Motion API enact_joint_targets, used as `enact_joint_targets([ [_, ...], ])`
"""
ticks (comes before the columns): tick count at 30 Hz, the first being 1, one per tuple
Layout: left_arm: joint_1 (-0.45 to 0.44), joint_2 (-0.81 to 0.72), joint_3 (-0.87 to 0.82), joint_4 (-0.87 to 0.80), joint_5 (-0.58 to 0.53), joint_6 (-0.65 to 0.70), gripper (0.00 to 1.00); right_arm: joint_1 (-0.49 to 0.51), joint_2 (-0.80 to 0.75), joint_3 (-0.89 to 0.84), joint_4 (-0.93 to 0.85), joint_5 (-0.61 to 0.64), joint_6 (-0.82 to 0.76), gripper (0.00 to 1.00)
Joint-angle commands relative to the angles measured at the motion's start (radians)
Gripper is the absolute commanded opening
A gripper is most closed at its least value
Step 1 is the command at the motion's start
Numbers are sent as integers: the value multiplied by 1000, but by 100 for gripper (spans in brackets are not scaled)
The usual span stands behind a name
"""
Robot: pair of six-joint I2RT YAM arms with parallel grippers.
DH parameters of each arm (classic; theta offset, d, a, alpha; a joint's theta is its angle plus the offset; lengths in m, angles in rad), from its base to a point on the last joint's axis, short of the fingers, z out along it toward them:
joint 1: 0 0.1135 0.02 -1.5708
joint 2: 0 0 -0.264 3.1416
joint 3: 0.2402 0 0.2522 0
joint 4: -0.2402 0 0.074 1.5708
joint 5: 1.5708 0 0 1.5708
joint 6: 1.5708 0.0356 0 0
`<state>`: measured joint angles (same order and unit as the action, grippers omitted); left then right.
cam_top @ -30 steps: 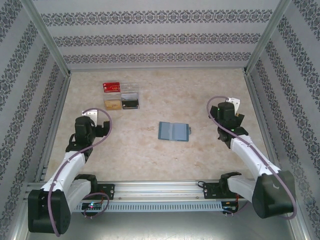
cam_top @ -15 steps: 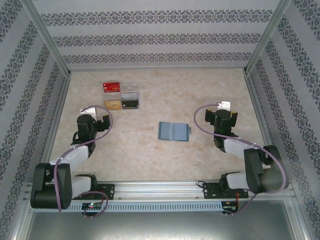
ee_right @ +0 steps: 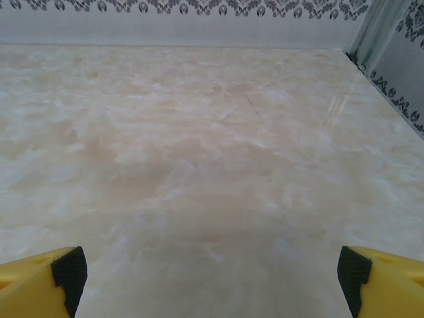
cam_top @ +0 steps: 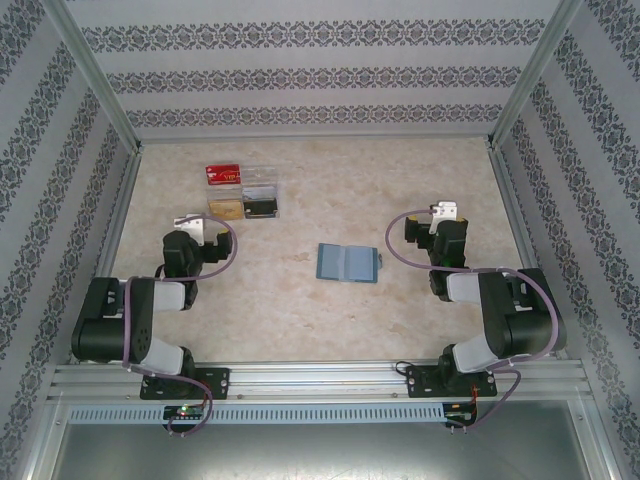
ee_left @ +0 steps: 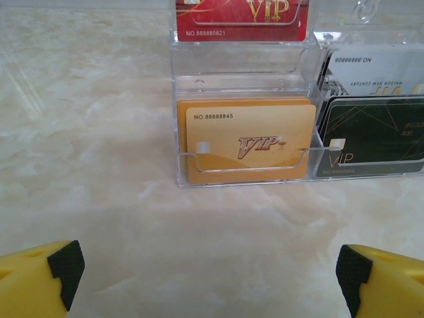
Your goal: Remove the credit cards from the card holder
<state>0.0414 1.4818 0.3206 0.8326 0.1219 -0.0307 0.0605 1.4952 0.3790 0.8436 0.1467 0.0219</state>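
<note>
The card holder (cam_top: 347, 263) lies open flat on the marbled table (ee_right: 199, 165), its two blue-grey panels side by side, off to the right of the clear tray (ee_left: 238, 66) and nearer the arms. From up there I cannot tell whether any card sits in its slots.

In the tray's front left compartment stand the credit cards (ee_left: 248, 142), a gold one reading "NO.88888845" and "VIP", with a darker orange edge of at least one more behind it. Behind that compartment is one red card (ee_left: 242, 16), lettered "VIP" with a number beginning "NO.8888". The front right compartment has one black card (ee_left: 374, 139), also marked "VIP". A pale card (ee_left: 374, 66) showing "NO.8888888" stands behind the black one.

The left gripper (ee_left: 211, 277) sits just on the near side of the tray, facing the gold cards, jaws spread wide, nothing between them and touching nothing. The right gripper (ee_right: 212, 278) is well to the right of the tray, past the card holder, equally wide apart and empty over bare table.

One holder, one tray, two grippers.
</note>
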Motion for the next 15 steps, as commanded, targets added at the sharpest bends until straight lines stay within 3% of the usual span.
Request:
enact_joint_targets([
  [1, 10, 62, 30, 100, -5, 4, 99, -14, 7, 3, 47, -34, -4, 98],
  [7, -29, 80, 88, 7, -95, 20, 99, -27, 9, 8, 36, -56, 5, 98],
  [15, -32, 78, 98, -12, -79, 29, 99, -28, 9, 8, 35, -59, 5, 98],
])
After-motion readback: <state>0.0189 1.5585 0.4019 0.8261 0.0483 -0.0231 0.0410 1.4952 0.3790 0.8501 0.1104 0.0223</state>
